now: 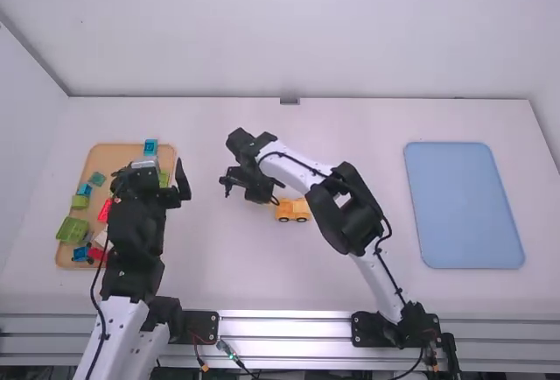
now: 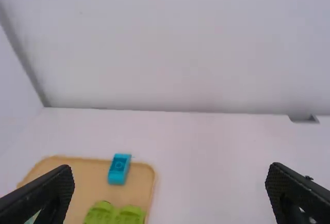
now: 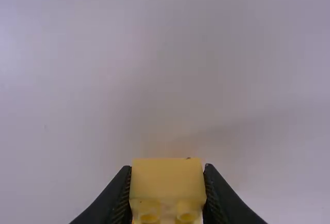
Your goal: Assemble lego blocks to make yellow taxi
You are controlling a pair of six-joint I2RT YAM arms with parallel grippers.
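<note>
- Your right gripper [image 1: 260,197] is clamped on one yellow block [image 3: 167,182], smooth and flat on its broad face, with two round shapes at one end.
- The yellow taxi [image 1: 294,211] sits just beside that gripper, near the middle of your table [image 1: 350,292]: orange-yellow, boxy, with two round wheels along the side you see. You can't tell whether the gripped block is joined to it.
- Your left gripper [image 1: 155,170] has its fingers wide apart with nothing between them, by the tan tray [image 1: 129,151].
- In that tray you can count two red blocks [image 1: 104,211], three green blocks [image 1: 72,229], three blue blocks [image 1: 150,147] and one teal block [image 1: 97,179]; others are partly hidden.
- Well apart, on your right, lies one light-blue mat [image 1: 464,205].
</note>
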